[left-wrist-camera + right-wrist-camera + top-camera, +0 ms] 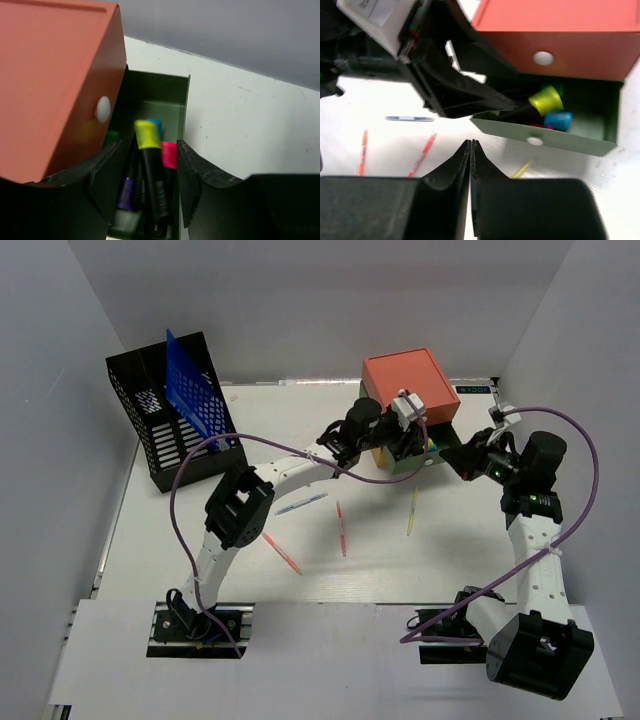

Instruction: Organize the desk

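The white desk (180,560) bears a stacked drawer box with an orange top (405,380) at the back. Its green drawer (183,100) is pulled open and holds several markers. My left gripper (149,147) is open over the drawer. A yellow-capped highlighter (147,135) lies between its fingers with gaps on both sides, next to a pink-capped one (169,154). In the top view the left gripper (412,452) is at the drawer. My right gripper (471,142) is shut and empty, above the desk in front of the green drawer (555,141); it shows in the top view (447,455).
A black mesh rack (170,425) with a blue folder (195,395) stands at the back left. Loose pens lie mid-desk: a blue one (300,504), two red ones (342,528) (282,553) and a yellow one (411,510). White walls enclose the desk.
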`<action>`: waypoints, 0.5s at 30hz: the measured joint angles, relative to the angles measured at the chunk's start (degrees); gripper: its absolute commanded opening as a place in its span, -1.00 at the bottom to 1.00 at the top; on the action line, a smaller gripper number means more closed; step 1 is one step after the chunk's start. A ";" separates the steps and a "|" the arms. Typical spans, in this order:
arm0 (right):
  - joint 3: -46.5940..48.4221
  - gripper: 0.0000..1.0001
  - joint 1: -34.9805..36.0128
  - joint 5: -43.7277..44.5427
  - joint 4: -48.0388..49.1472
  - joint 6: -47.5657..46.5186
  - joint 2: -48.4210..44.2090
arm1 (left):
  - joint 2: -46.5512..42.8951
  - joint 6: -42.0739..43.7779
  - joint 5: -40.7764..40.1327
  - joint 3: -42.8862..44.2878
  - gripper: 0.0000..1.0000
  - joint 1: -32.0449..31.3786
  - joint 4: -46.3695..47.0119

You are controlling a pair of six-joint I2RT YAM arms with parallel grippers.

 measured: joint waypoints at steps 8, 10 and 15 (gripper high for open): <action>0.00 -0.12 -0.22 -11.85 -0.26 -5.07 0.44 | -1.99 -2.47 0.52 1.88 -0.08 -0.20 -1.77; -0.13 -0.42 -0.31 -14.84 -0.42 -7.08 0.46 | -4.37 -4.70 0.46 1.62 -0.36 -0.11 -3.96; -1.68 -1.00 0.00 -26.47 -3.19 -17.42 0.35 | -18.62 -9.62 0.31 -4.33 -1.00 1.22 -13.75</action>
